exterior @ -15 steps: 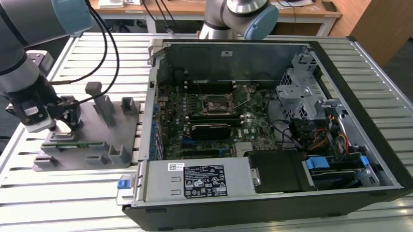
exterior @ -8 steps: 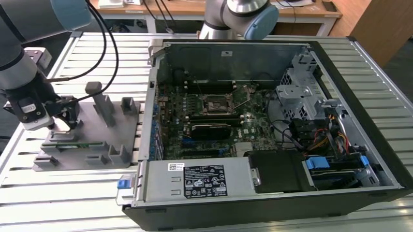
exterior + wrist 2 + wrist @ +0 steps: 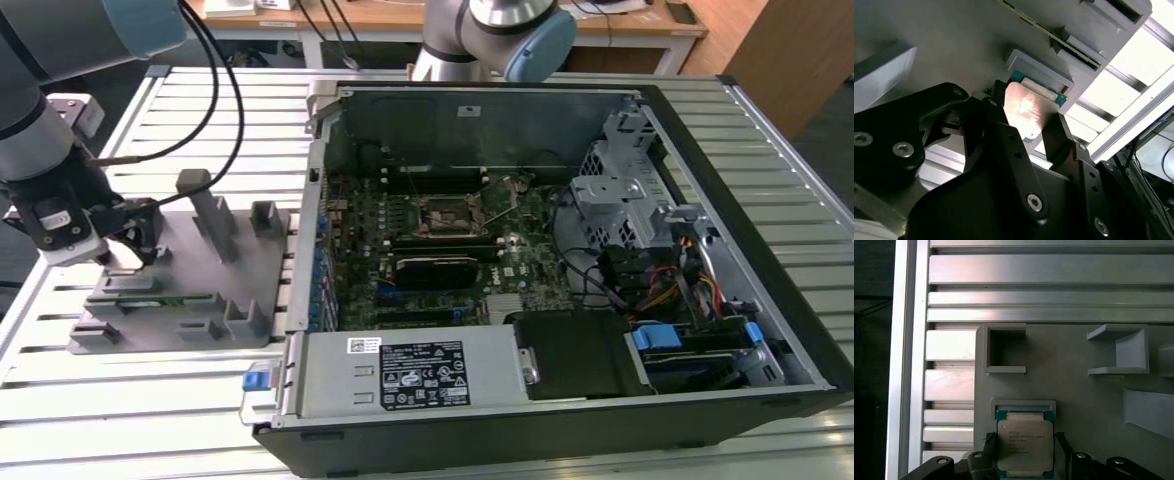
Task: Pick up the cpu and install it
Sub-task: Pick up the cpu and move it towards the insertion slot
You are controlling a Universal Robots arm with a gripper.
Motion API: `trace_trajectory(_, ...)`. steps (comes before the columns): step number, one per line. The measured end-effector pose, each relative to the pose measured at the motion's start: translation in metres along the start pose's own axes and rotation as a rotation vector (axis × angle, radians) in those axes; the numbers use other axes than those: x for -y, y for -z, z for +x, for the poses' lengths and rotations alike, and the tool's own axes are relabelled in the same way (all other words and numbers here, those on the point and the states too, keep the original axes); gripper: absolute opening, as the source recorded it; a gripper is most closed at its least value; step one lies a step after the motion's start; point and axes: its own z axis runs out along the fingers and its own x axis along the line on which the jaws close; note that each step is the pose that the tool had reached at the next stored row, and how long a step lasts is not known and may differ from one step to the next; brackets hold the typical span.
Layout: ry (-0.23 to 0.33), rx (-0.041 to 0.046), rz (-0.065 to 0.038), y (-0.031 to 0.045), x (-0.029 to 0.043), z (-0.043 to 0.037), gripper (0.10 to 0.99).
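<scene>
Holds the pincer (image 3: 1025, 446) closed on the chip (image 3: 1025, 440), one black finger (image 3: 988, 444) against each of two opposite edges, gripping it. Lifts nothing: leaves the chip lying flat in its shallow pocket at one edge of the grey block (image 3: 1079, 390), silvery top up, as seen in both wrist views. Counts out as one chip, one pincer with two fingers, one grey block. Has one open computer case (image 3: 747, 200) just beside the block, on the exterior view's right, with one socket (image 3: 447, 212) inside, well apart from the block.
</scene>
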Motion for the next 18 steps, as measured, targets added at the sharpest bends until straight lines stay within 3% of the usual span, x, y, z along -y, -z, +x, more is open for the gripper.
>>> trace_trajectory(18,0.0,0.0,0.0,0.0118,-0.0009,0.0002,0.541)
